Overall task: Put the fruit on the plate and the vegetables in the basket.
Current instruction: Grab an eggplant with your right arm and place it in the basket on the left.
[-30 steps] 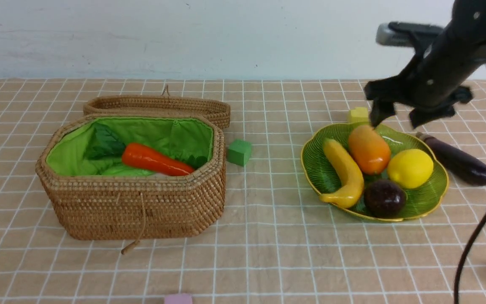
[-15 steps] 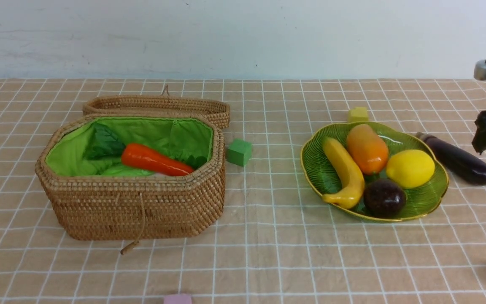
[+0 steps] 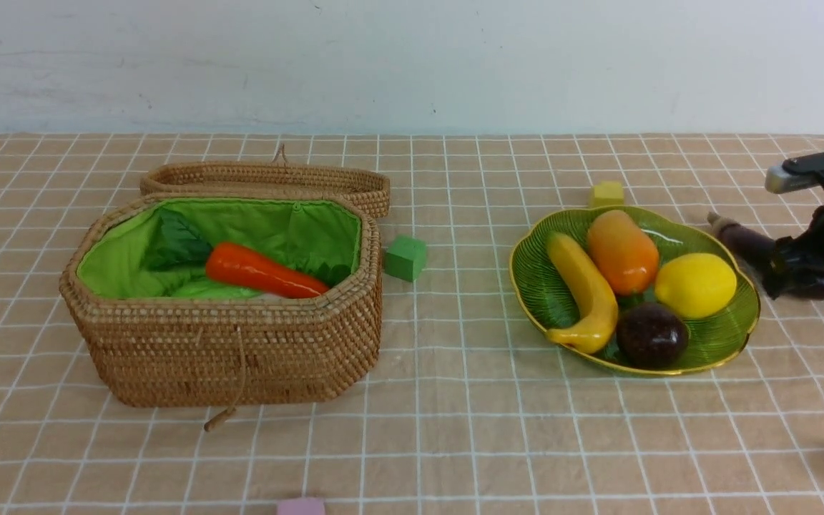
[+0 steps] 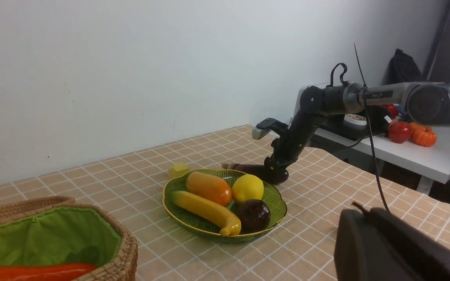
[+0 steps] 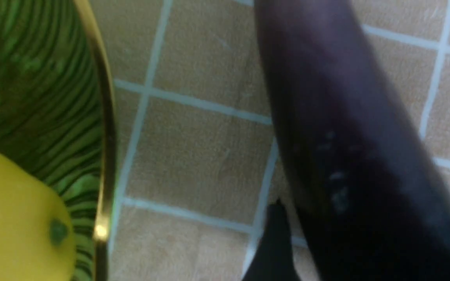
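The banana (image 3: 584,290), mango (image 3: 623,250), lemon (image 3: 694,285) and mangosteen (image 3: 651,335) lie in the green plate (image 3: 723,343). The open wicker basket (image 3: 240,350) on the left holds the carrot (image 3: 262,272) and green leaves. The dark purple eggplant (image 3: 741,239) lies on the cloth just right of the plate. My right gripper (image 3: 802,279) is down over its thick end, open, one finger on each side; the right wrist view shows cloth between a finger (image 5: 272,242) and the eggplant (image 5: 338,117). My left gripper (image 4: 359,214) is shut and empty at the near left edge.
A green cube (image 3: 405,257) sits beside the basket and a yellow cube (image 3: 607,193) behind the plate. A pink cube (image 3: 301,506) is at the front edge. The basket lid (image 3: 269,179) lies open behind it. A side table (image 4: 412,152) stands beyond the right arm.
The right arm left the back of the plate, swung right and came down over the eggplant. The fruit and the left gripper stayed put.
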`<control>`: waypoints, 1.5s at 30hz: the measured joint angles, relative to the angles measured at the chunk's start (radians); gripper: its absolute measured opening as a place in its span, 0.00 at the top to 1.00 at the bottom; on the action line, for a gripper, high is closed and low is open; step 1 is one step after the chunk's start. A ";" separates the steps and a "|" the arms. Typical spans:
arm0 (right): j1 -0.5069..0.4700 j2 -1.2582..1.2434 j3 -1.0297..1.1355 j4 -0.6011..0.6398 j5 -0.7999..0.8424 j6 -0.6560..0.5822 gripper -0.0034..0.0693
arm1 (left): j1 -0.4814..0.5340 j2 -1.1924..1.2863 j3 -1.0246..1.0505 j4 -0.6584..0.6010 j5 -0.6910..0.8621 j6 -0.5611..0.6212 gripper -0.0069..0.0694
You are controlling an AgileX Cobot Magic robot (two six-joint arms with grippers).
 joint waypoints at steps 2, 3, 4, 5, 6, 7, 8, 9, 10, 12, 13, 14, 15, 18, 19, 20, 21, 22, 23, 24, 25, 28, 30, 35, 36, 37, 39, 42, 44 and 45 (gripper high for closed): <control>0.000 0.004 -0.002 0.001 0.002 -0.002 0.24 | 0.000 0.000 0.000 0.000 0.000 0.000 0.90; 0.000 0.005 -0.004 0.005 0.003 -0.001 0.27 | 0.000 0.000 0.000 0.000 0.000 0.000 0.90; 0.000 0.005 -0.004 0.008 0.006 0.004 0.30 | 0.000 0.000 0.000 0.000 0.000 0.000 0.90; 0.000 0.005 -0.004 0.008 0.006 0.006 0.30 | 0.000 0.000 0.000 0.000 0.000 0.000 0.90; 0.001 0.001 -0.004 0.006 0.005 0.029 0.38 | 0.000 0.000 0.000 0.000 -0.001 0.000 0.90; 0.001 0.001 -0.004 0.005 0.005 0.033 0.38 | 0.000 0.000 0.000 0.000 -0.001 0.000 0.90; 0.001 -0.008 -0.003 -0.005 0.012 0.066 0.38 | 0.000 0.000 0.000 0.000 -0.001 0.000 0.90; 0.001 -0.015 -0.001 -0.010 0.019 0.088 0.38 | 0.000 0.000 0.000 0.000 -0.001 0.000 0.90; 0.001 -0.020 0.001 -0.015 0.021 0.094 0.38 | 0.000 0.000 0.000 0.000 0.000 0.000 0.90; 0.001 -0.088 0.004 -0.030 0.073 0.191 0.38 | 0.000 0.000 0.000 0.003 0.008 0.000 0.90; 0.003 -0.110 0.004 -0.029 0.091 0.209 0.38 | 0.000 0.000 0.000 0.013 0.016 0.000 0.90; 0.008 -0.151 0.004 -0.025 0.113 0.236 0.38 | 0.000 0.000 0.000 0.027 0.027 0.000 0.90; 0.016 -0.196 0.004 -0.013 0.136 0.253 0.38 | 0.000 0.000 0.000 0.042 0.038 0.000 0.90; 0.054 -0.290 0.004 0.045 0.183 0.250 0.38 | 0.000 0.000 0.000 0.096 0.072 0.000 0.90; 0.124 -0.378 0.002 0.122 0.212 0.208 0.38 | 0.000 0.000 0.000 0.135 0.089 -0.004 0.90; 0.178 -0.417 0.001 0.171 0.217 0.173 0.38 | 0.000 0.000 0.000 0.171 0.101 -0.020 0.90; 0.239 -0.450 0.001 0.213 0.215 0.134 0.38 | 0.000 0.000 0.000 0.204 0.109 -0.036 0.90; 0.294 -0.466 0.001 0.256 0.212 0.100 0.38 | 0.000 0.000 0.000 0.233 0.119 -0.063 0.90; 0.379 -0.492 0.001 0.315 0.200 0.051 0.38 | 0.000 0.000 0.000 0.283 0.129 -0.097 0.90; 0.452 -0.508 0.001 0.358 0.181 0.012 0.38 | 0.000 0.000 0.000 0.331 0.145 -0.146 0.90; 0.509 -0.512 0.001 0.387 0.157 -0.015 0.38 | 0.000 0.000 0.000 0.374 0.159 -0.184 0.90; 0.679 -0.502 0.001 0.433 0.058 -0.082 0.38 | 0.000 0.000 0.000 0.507 0.204 -0.319 0.90; 0.786 -0.466 0.001 0.435 -0.036 -0.117 0.38 | 0.000 0.000 0.000 0.614 0.243 -0.459 0.89; 0.941 -0.338 0.001 0.433 -0.262 -0.190 0.38 | 0.000 0.000 0.000 0.745 0.274 -0.680 0.89; 0.960 -0.316 0.001 0.433 -0.301 -0.205 0.38 | 0.000 0.000 0.000 0.759 0.274 -0.697 0.89; 0.974 -0.289 0.001 0.431 -0.332 -0.222 0.38 | 0.000 0.000 0.000 0.766 0.274 -0.709 0.89; 0.989 -0.250 0.002 0.430 -0.364 -0.245 0.38 | 0.000 0.000 0.000 0.772 0.274 -0.717 0.89; 0.996 -0.216 0.004 0.423 -0.380 -0.260 0.27 | 0.000 0.000 0.000 0.775 0.274 -0.723 0.89; 0.996 -0.216 0.004 0.418 -0.377 -0.261 0.13 | 0.000 0.000 0.000 0.776 0.274 -0.723 0.89; 0.996 -0.218 0.004 0.418 -0.377 -0.261 0.13 | 0.000 0.000 0.000 0.776 0.274 -0.723 0.89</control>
